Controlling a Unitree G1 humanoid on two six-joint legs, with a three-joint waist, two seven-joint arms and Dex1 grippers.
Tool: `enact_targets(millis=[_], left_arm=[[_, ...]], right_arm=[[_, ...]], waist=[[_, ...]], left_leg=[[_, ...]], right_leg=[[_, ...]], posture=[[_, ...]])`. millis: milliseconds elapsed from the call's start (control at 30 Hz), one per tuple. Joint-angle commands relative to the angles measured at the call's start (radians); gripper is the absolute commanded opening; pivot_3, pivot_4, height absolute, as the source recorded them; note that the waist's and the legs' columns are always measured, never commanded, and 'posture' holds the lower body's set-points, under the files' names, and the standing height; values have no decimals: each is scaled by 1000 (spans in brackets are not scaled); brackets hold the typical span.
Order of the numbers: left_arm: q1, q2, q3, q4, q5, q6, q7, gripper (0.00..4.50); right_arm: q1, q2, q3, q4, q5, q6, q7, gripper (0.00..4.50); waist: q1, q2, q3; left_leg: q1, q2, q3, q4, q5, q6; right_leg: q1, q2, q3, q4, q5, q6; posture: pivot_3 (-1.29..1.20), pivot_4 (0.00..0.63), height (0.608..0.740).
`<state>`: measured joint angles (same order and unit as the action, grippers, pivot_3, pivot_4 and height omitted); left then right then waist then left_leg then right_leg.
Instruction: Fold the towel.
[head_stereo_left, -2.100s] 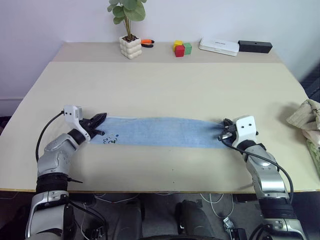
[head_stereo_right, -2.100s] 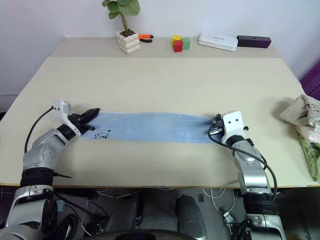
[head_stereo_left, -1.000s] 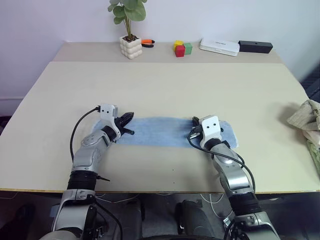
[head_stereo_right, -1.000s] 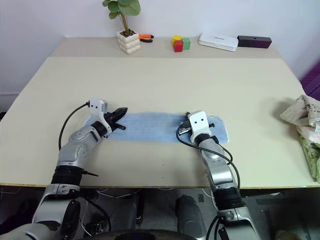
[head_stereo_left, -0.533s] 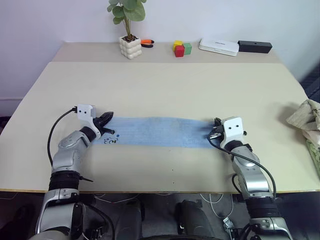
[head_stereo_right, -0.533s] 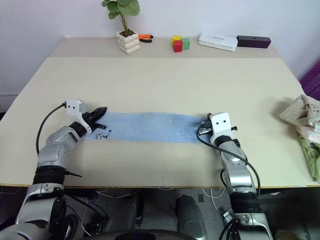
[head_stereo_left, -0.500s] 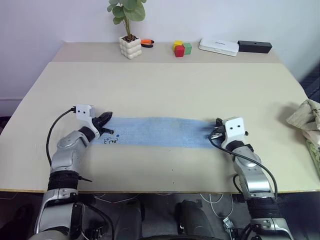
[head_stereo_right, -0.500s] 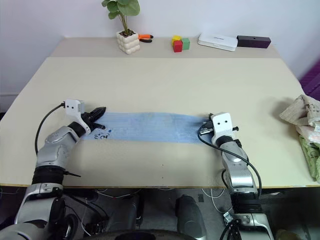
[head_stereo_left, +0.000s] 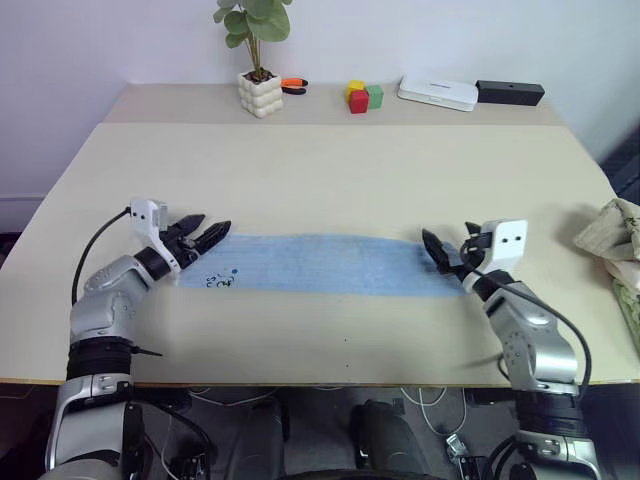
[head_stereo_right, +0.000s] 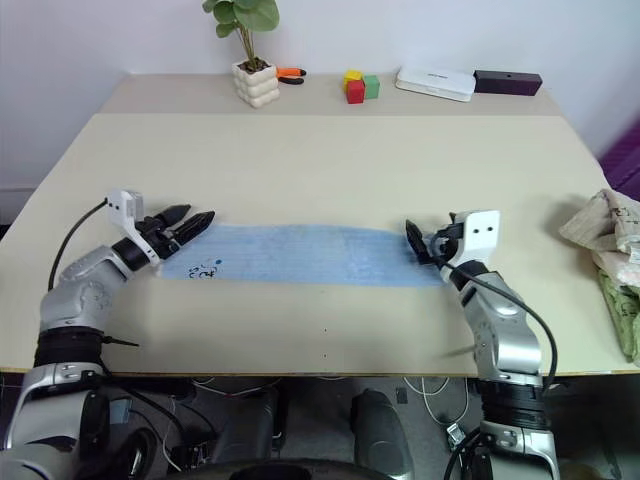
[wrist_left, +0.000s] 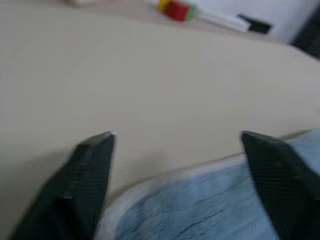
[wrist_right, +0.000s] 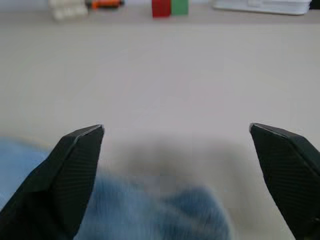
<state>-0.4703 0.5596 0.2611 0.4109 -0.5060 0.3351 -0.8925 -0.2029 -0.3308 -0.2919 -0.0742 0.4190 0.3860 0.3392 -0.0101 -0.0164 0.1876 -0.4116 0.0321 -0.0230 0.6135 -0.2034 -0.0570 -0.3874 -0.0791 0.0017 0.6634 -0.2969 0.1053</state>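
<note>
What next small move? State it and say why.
Probably open both claws further and draw them away from the towel's ends. The towel lies flat in a long strip, left claw and right claw both open at its two ends, holding nothing, so a fresh grip is needed before the ends can be folded together.

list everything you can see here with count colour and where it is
towel: 1, light blue, long strip flat on the front table, dark mark near its left end
table: 2 beige tops, the front one butting the back one
potted plant: 1, green in white pot, back table, left
orange tool: 1, beside the pot
blocks: 3, yellow, red, green, back centre
white box: 1, back right
black bar: 1, right of the box
cloths: at least 2, beige patterned and green, in a pile, right edge
left gripper: jaws open, towel's left end
right gripper: jaws open, towel's right end
</note>
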Motion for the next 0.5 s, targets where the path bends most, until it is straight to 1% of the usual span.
enact_targets(millis=[33,167,300,333,367,433,500], left_arm=[[-35,67,18,10,-27,8,-116,4443],[-64,86,10,30,-13,-32,-168,4443],[-80,102,-10,25,-25,-53,-303,4443],[-90,104,-10,33,-33,-49,-334,4443],[-98,112,-18,32,-47,-33,-391,4443],[-103,124,-35,30,-58,-11,-478,4443],[-84,129,-62,12,-59,9,-532,4443]], right_arm=[[5,34,-151,-88,217,137,-69,4500],[51,61,-251,-228,477,283,-140,4500],[162,48,-283,-402,746,406,-231,4500],[195,49,-304,-424,833,411,-272,4500],[249,65,-336,-446,951,393,-344,4500],[363,99,-366,-480,1123,354,-458,4500],[480,115,-331,-535,1179,350,-459,4500]], waist=[[-1,0,0],[-2,1,0],[-3,1,1],[-3,1,1],[-3,1,1],[0,1,0],[0,1,0]], left_leg=[[0,0,0,0,0,0],[0,0,0,-1,0,0],[-1,1,0,-2,0,0],[-1,1,0,-2,0,0],[-1,1,0,-2,0,0],[-1,1,0,-2,0,0],[-2,1,0,-2,0,0]], right_leg=[[0,0,0,0,0,0],[0,0,0,0,0,0],[-1,0,0,-1,0,-1],[-1,0,0,-1,0,-1],[-2,0,0,-1,0,-1],[-1,0,0,-1,-1,-2],[-1,-1,0,-2,-2,-4]], posture=[[0,150,740],[0,150,740],[0,150,740],[0,150,740],[0,150,740],[0,150,740],[0,150,740]])
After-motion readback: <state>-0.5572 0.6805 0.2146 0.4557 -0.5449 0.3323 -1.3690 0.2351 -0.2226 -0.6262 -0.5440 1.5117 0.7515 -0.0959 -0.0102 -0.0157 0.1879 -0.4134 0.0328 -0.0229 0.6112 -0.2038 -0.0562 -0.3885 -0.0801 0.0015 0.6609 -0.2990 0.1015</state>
